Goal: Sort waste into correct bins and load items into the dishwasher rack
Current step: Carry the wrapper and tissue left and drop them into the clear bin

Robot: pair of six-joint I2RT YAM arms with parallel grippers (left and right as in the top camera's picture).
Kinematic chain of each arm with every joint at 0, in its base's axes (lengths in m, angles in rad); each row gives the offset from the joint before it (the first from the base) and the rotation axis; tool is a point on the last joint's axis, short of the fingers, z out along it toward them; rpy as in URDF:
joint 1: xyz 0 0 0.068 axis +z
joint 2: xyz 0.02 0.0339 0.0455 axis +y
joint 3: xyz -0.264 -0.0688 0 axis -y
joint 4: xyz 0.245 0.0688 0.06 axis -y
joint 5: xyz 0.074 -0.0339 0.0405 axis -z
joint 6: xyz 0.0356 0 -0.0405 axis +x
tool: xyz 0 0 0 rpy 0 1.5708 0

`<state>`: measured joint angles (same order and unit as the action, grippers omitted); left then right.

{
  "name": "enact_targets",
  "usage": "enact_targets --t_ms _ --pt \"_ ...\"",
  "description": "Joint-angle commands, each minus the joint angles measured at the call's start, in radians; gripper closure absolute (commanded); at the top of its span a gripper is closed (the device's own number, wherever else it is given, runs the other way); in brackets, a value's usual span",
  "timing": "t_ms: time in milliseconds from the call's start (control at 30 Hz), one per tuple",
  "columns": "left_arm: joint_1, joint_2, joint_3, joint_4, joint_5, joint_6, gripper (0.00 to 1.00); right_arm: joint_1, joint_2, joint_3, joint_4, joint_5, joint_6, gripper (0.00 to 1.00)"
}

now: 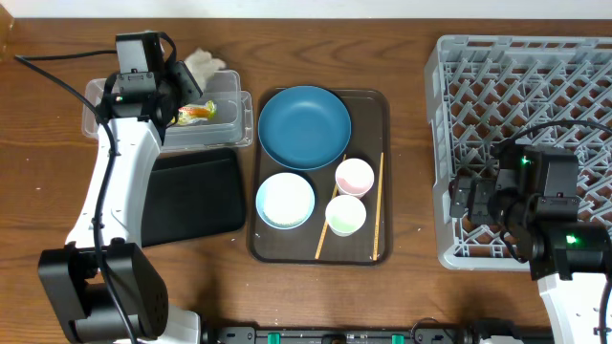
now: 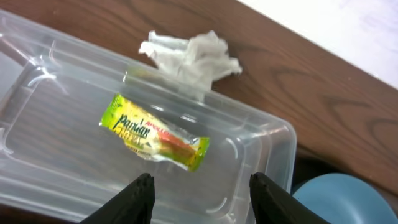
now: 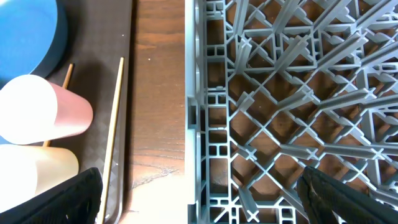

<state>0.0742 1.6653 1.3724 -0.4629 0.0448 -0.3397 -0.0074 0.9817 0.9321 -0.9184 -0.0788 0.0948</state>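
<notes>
The snack wrapper (image 1: 196, 113) (image 2: 155, 134) lies inside the clear tub (image 1: 225, 91) (image 2: 273, 143). The crumpled tissue (image 1: 203, 65) (image 2: 193, 56) lies on the table just behind the tub. My left gripper (image 1: 177, 96) (image 2: 202, 190) hangs open and empty above the tub. The black tray (image 1: 191, 191) sits in front of the tub. The blue plate (image 1: 304, 126), bowl (image 1: 285, 201), pink cup (image 1: 354, 177), green cup (image 1: 345, 215) and chopsticks (image 1: 379, 205) rest on the brown serving tray. My right gripper (image 1: 469, 201) (image 3: 199, 193) is open over the left edge of the rack (image 1: 526, 96) (image 3: 292, 93). No rice shows.
The brown serving tray (image 1: 368, 256) lies mid-table between the bins and the rack. The right wrist view shows the pink cup (image 3: 68, 112), the green cup (image 3: 43, 174) and a chopstick (image 3: 114, 137) left of the rack wall.
</notes>
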Motion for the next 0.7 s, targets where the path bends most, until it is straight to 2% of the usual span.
enact_targets --t_ms 0,667 --pt "0.005 0.011 0.012 -0.023 -0.012 0.010 0.47 -0.003 -0.005 0.021 0.001 -0.008 0.002 0.01" --pt "0.005 0.010 0.006 -0.129 0.005 0.010 0.46 -0.003 -0.004 0.021 0.002 -0.008 0.002 0.01"
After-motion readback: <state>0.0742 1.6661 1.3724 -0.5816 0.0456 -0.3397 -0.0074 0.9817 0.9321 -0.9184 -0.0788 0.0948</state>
